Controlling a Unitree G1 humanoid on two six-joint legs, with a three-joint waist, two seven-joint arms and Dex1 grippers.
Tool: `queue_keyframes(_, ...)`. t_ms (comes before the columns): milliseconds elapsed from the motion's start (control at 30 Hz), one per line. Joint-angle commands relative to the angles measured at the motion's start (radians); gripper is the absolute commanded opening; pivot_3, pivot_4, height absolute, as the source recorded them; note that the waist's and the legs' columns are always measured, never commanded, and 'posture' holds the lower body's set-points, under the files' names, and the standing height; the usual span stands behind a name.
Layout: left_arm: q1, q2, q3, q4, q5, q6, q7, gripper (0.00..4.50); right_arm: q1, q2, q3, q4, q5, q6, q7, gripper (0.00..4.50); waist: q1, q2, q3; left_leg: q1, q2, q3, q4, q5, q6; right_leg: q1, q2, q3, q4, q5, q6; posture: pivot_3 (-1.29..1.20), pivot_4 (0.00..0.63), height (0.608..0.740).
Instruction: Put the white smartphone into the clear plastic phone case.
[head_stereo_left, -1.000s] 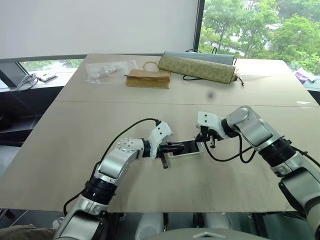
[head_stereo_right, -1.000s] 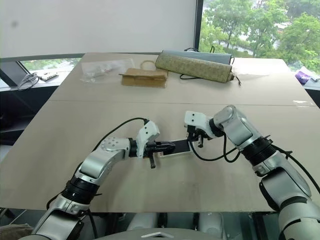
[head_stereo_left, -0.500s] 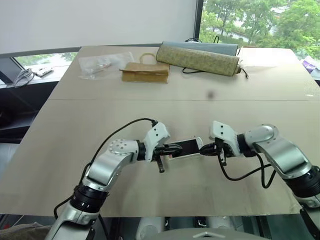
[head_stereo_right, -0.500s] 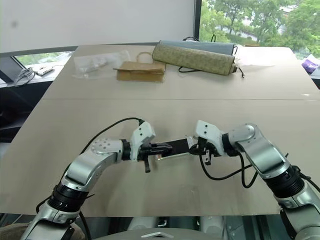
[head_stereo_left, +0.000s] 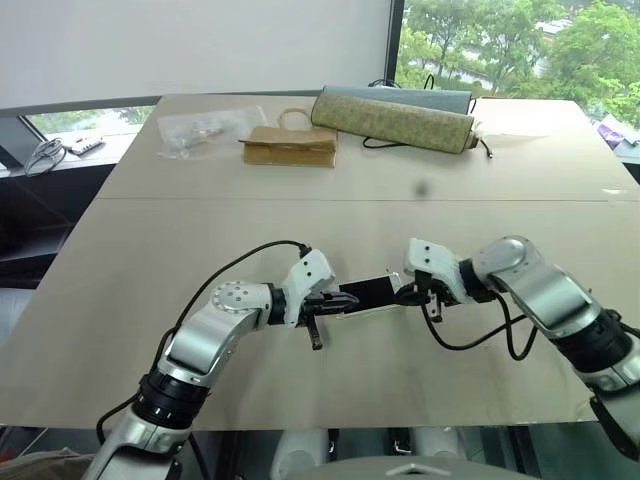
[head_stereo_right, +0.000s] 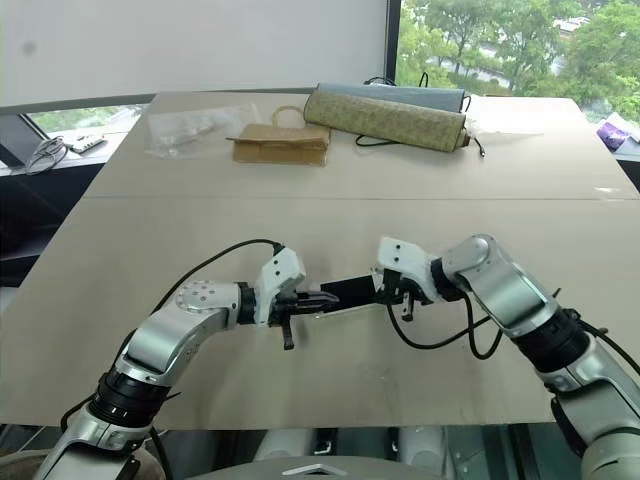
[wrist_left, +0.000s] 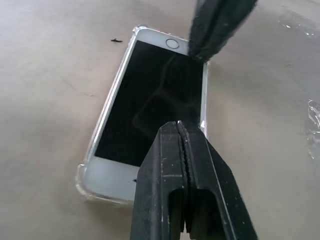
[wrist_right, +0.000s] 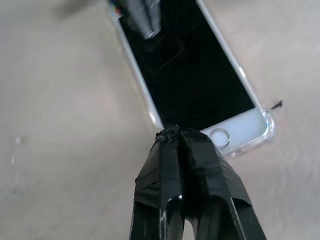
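Around the worktop's middle, your white black-screened smartphone (wrist_left: 150, 105) seated in the clear plastic case (wrist_left: 82, 181), left gripper (wrist_left: 179, 126) and right gripper (wrist_right: 176, 132) both closed, empty, poised at its opposite ends.

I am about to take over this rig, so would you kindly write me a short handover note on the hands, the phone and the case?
Left hand: shut, empty, tips over one end of the phone.
Right hand: shut, empty, tips at the home-button end.
White smartphone with black screen: flat on the beige table, screen up, between the two hands.
Clear plastic phone case: its rim and rounded corners wrap the phone's edges.
Done: phone looks seated in the case.
Left: check all corners are snapped in, then withdraw both hands.
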Motion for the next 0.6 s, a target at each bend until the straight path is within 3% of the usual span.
queue_keyframes(33,0.014,0.009,-0.012,-0.012,0.018,-0.047,-0.007,0.0,0.052,0.008,0.077,0.083,-0.036,0.042,-0.033,0.03,0.0,0.0,0.0,0.002,0.0,0.0,-0.001,0.0,0.0,0.002,-0.001,0.0,0.0,-0.002,0.003,0.0,0.15,0.74)
queue_keyframes(100,0.018,0.01,-0.008,0.003,0.023,-0.065,-0.01,0.0,0.067,-0.01,0.051,0.05,-0.031,0.022,-0.037,0.03,0.0,0.0,0.0,0.003,0.0,0.0,-0.001,0.0,0.0,0.002,-0.002,0.0,0.0,-0.002,0.003,0.0,0.15,0.74)
queue_keyframes(267,0.036,-0.026,0.049,0.021,0.0,-0.119,0.025,0.0,0.197,0.027,-0.185,-0.107,0.069,-0.144,-0.104,0.03,0.004,0.0,0.001,0.001,0.0,0.0,-0.001,0.0,0.0,0.001,-0.004,0.0,0.0,0.0,0.0,0.0,0.15,0.74)
queue_keyframes(433,0.067,-0.09,0.175,-0.036,-0.099,-0.152,0.062,0.0,0.349,0.083,-0.374,-0.267,0.13,-0.219,-0.239,0.03,0.003,0.001,0.005,-0.013,0.0,0.0,0.0,0.0,-0.001,-0.01,-0.004,0.0,0.0,0.003,0.004,0.0,0.15,0.74)
queue_keyframes(533,0.106,-0.084,0.246,-0.085,-0.159,-0.142,0.063,0.86,0.47,0.091,-0.471,-0.373,0.189,-0.215,-0.273,0.92,0.003,0.001,0.007,-0.014,0.0,0.0,0.0,0.001,-0.002,-0.011,-0.003,-0.001,0.0,0.003,0.004,0.0,0.15,0.74)
queue_keyframes(600,0.141,-0.064,0.277,-0.117,-0.184,-0.14,0.052,1.82,0.551,0.071,-0.501,-0.413,0.188,-0.24,-0.284,1.87,0.004,0.001,0.007,-0.013,0.0,-0.001,0.0,0.0,-0.001,-0.01,-0.002,-0.001,0.0,0.003,0.004,0.0,0.15,0.74)
